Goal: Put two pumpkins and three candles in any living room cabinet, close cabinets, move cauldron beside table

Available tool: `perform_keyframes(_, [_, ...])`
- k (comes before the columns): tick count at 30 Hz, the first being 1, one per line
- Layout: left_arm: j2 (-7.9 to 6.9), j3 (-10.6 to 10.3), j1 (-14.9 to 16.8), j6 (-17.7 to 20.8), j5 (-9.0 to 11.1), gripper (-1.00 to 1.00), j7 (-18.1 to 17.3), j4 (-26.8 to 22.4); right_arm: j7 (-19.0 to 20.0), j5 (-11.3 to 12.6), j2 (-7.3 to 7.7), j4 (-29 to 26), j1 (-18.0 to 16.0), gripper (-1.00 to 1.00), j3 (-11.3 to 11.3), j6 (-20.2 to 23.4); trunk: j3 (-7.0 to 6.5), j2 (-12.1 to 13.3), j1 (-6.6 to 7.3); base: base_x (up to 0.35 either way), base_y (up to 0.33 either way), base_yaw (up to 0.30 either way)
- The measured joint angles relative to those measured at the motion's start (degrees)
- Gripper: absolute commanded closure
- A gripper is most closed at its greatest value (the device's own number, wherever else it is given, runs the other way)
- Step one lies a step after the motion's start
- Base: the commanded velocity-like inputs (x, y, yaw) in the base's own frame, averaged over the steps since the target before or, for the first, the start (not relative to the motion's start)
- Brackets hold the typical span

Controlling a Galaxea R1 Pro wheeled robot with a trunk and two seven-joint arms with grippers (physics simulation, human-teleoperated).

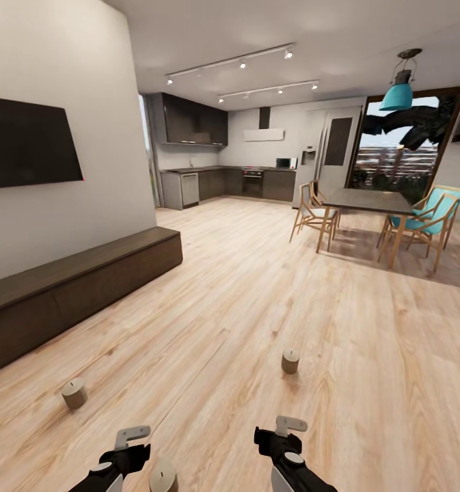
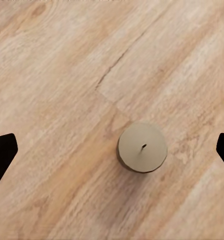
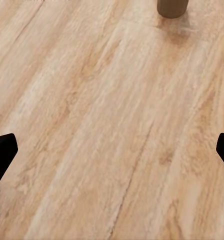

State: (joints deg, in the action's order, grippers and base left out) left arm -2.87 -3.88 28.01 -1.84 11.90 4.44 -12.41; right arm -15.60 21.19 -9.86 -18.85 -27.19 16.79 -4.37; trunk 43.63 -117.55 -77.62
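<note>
Candles are seen as short, matte, tan cylinders standing upright on the pale wood-plank floor (image 1: 257, 307): one (image 1: 74, 393) at the lower left of the head view, one (image 1: 290, 361) right of centre, and one (image 1: 164, 476) cut off by the bottom edge, just beside the left tool (image 1: 132, 437). In the left wrist view a candle (image 2: 142, 147) is shown from above as a flat round top with a small dark wick, lying between the two black fingertips (image 2: 2, 152), which are spread wide and touch nothing. The right tool (image 1: 284, 429) is likewise open over bare planks, with a candle base (image 3: 172, 7) cut off at the frame's upper edge. The cabinet (image 1: 72, 287), long, low and dark-brown with wood grain, is set along the white wall at the left, its fronts shut. Pumpkins and cauldron cannot be made out.
</note>
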Motion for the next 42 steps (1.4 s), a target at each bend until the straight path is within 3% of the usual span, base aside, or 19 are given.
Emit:
perform_keyframes(28, [0.0, 0.0, 0.0, 0.0, 0.0, -1.0, 0.0, 0.0, 0.0, 0.0, 0.0, 0.0, 0.0, -1.0, 0.1, 0.0, 0.0, 0.0, 0.0, 0.001, -0.092, -0.068])
perform_keyframes(42, [-0.02, 0.0, 0.0, 0.0, 0.0, -1.0, 0.0, 0.0, 0.0, 0.0, -0.01, 0.0, 0.0, -1.0, 0.1, 0.0, 0.0, 0.0, 0.01, 0.091, -0.006, 0.089])
